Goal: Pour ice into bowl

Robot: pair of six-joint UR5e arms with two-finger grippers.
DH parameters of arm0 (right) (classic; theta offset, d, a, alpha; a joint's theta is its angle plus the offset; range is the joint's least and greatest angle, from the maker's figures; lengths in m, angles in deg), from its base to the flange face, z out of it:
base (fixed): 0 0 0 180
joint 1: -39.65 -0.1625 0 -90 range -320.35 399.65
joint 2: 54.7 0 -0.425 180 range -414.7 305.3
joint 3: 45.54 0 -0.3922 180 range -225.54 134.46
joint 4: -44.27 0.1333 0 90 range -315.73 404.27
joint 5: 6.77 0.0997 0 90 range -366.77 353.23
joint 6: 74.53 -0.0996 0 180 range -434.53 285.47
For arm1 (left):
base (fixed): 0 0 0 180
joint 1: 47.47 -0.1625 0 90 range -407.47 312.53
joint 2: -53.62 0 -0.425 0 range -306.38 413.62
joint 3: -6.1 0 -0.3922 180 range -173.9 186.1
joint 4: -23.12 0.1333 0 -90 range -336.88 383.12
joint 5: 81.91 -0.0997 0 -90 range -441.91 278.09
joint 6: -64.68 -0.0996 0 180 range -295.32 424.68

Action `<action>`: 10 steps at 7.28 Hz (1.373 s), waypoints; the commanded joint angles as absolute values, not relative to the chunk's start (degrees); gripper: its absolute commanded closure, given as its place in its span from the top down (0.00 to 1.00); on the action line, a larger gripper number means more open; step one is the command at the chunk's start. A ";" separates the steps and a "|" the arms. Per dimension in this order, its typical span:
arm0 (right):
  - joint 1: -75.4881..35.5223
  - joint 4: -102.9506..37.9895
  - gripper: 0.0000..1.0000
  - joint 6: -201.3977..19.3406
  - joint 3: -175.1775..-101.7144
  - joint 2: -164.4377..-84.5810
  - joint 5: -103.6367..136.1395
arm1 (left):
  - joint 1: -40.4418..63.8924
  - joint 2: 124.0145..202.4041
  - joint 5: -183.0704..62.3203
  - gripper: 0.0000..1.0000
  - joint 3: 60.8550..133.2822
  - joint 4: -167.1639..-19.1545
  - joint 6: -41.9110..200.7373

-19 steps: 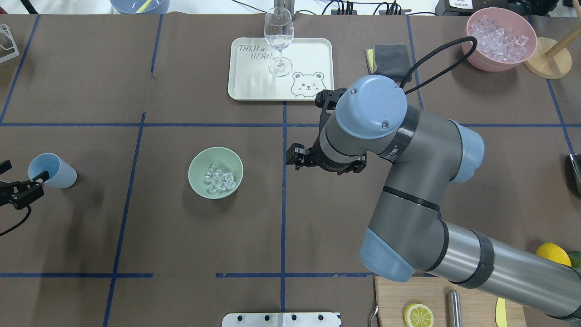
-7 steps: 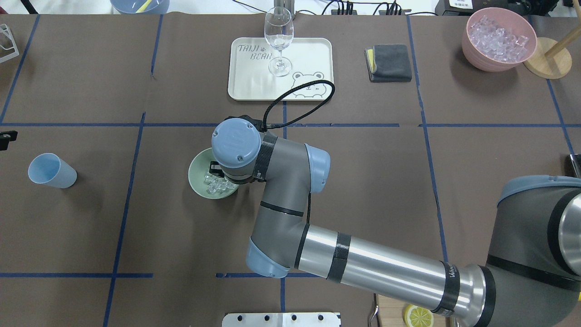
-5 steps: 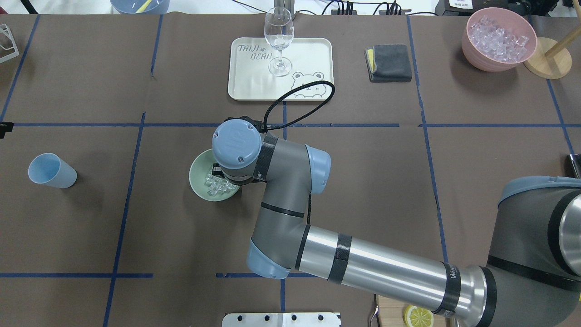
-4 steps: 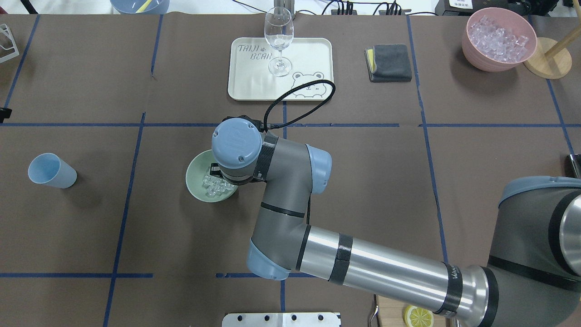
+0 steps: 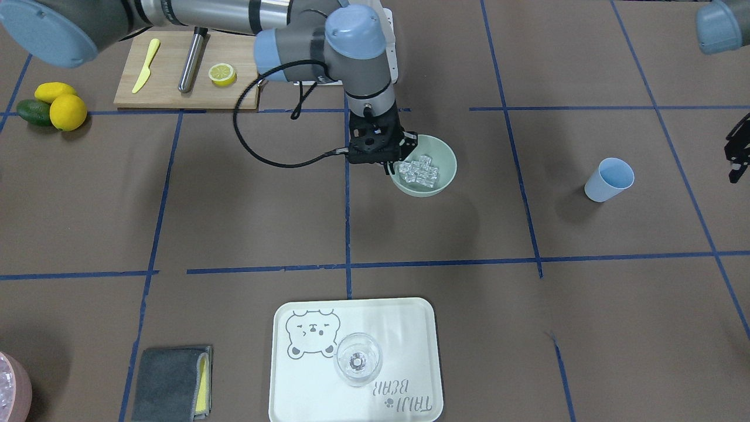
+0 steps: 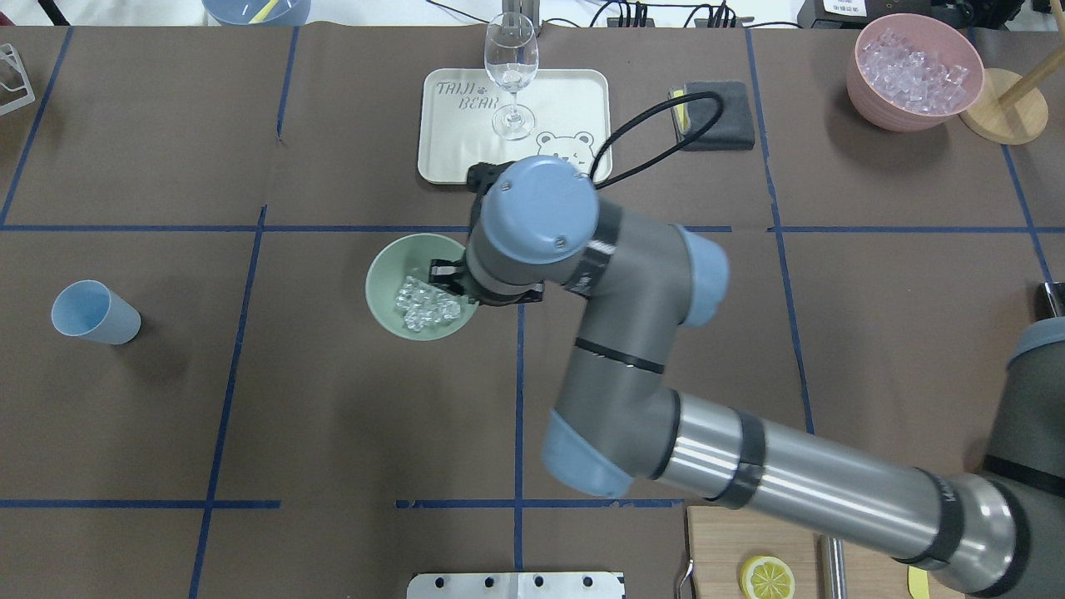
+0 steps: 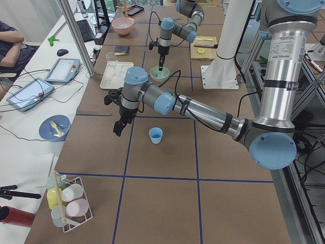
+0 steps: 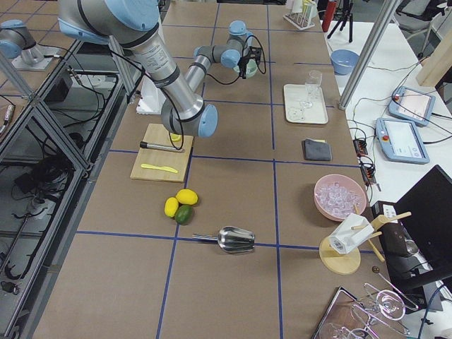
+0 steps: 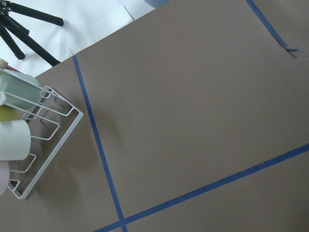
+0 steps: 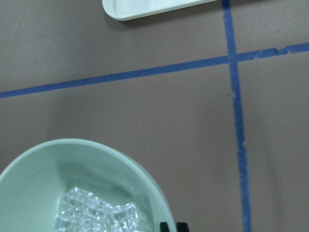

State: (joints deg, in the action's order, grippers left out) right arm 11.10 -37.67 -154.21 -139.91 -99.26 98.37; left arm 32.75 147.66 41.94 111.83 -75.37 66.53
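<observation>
**Exterior front-facing view.** The bowl point(image 5: 443, 153) sits just above and right of frame centre, with the ice point(image 5: 419, 172) heaped inside it. The right gripper point(image 5: 391, 170) comes down on the bowl's left rim. Its jaws are nearly together and look pinched on that rim, so the bowl extends rightward from them. The blue cup point(image 5: 609, 179) stands upright and empty, well apart at mid-right. The left gripper point(image 5: 737, 153) is cut off by the right edge, and its jaw state cannot be told.

**Overhead exterior view.** The sides are reversed here. The right gripper point(image 6: 445, 276) meets the bowl point(image 6: 389, 279) at its right rim. The ice point(image 6: 426, 304) lies left of and below the jaws. The cup point(image 6: 93, 312) is far off at mid-left.

**Exterior left view.** The near arm's gripper point(image 7: 118, 127) hangs beside the cup point(image 7: 155, 135) without touching it. The far arm stands over the bowl point(image 7: 159, 75), so the right arm is the nearer one to the bowl.

**Exterior right view.** The bowl point(image 8: 250, 68) is small at top centre, at the end of the near arm.

**Left wrist-mounted view.** Brown table cover and a wire rack point(image 9: 43, 140) at left are visible.

**Right wrist-mounted view.** The two fingertips point(image 10: 166, 225) sit close together at the bottom edge, at the bowl's point(image 10: 145, 173) right rim. The ice point(image 10: 96, 212) lies to their left, and a tray point(image 10: 145, 7) is at the top. The ice is still in the bowl
</observation>
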 commanded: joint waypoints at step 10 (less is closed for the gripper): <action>-14.74 -11.66 0.00 -132.72 -147.43 -151.37 113.45 | 36.64 146.87 47.20 1.00 108.58 -71.19 64.33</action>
State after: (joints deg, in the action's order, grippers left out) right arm -11.90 -15.62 -134.61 -151.29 -149.74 110.93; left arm 36.64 146.90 47.12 108.81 -71.16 64.33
